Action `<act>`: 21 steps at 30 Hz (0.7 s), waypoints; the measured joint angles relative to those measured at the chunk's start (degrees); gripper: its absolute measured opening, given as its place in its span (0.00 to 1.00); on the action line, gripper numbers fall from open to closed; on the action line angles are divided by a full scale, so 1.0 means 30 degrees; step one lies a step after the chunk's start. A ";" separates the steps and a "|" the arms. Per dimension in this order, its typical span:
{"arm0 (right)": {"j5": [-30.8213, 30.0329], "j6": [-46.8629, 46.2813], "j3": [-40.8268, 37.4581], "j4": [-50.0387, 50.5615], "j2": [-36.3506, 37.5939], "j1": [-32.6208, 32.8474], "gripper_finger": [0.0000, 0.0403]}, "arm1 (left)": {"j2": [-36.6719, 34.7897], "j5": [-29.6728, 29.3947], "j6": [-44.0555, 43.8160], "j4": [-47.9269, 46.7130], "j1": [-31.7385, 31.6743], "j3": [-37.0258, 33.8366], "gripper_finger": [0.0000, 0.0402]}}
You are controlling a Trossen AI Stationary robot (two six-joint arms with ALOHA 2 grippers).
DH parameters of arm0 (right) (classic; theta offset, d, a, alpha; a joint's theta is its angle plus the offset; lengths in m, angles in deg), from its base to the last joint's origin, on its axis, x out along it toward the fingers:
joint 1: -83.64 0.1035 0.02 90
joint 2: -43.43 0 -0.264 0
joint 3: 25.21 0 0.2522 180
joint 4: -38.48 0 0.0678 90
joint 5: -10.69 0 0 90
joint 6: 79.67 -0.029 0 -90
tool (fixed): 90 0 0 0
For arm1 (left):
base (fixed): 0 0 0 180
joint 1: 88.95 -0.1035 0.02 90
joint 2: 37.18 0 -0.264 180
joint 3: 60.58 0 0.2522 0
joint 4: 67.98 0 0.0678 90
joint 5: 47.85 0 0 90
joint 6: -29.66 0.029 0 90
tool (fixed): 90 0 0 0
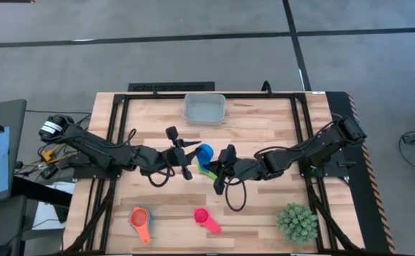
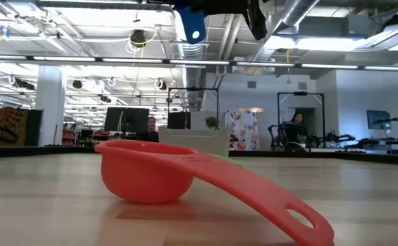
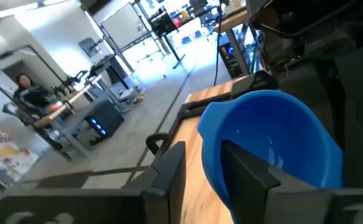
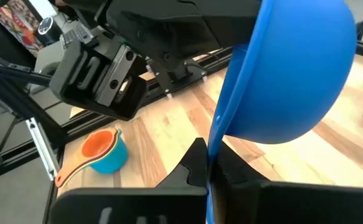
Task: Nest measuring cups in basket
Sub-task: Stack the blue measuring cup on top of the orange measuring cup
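The right gripper's fingers are pinched tight on the flat handle of the blue measuring cup, holding it in the air above the middle of the surface. In the right wrist view the handle runs straight out from between the fingers and the bowl hangs beyond them, its rounded underside toward the camera. From above, the cup's long axis runs from the right gripper toward the far left, bowl end nearest the left arm.

The left gripper meets the cup from the other side. Its fingers stand partly apart, one inside the bowl and one outside it, straddling the rim; whether they press the wall cannot be told.

A green cup shows just below the blue one, between the two grippers; its resting place is unclear.

The basket sits at the far edge of the surface, its long side across the table, with nothing visible inside. At the near edge an orange cup nests in a light blue cup, handles pointing toward the near edge. Right of it the red cup lies open side up, handle angled to the near right. A spiky green plant stands at the near right.
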 joint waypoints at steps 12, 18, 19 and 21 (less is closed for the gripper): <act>0.0310 -0.0115 0.0013 -0.0107 -0.0004 0.0372 0.04 | 0.0035 -0.0864 -0.1862 -0.0266 0.0600 0.0029 0.01; 0.0297 -0.0271 0.0029 0.0158 0.0010 0.0829 0.17 | -0.0105 -0.4446 -0.3843 -0.1922 0.1714 -0.0004 0.00; -0.0115 -0.0270 0.0035 0.0438 0.0019 0.0983 0.20 | -0.0218 -0.5519 -0.4613 -0.2818 0.2100 -0.0007 0.00; -0.1490 -0.0256 0.0035 0.0903 0.0025 0.1341 0.26 | -0.0649 -0.7369 -0.6741 -0.4873 0.3047 -0.0007 0.00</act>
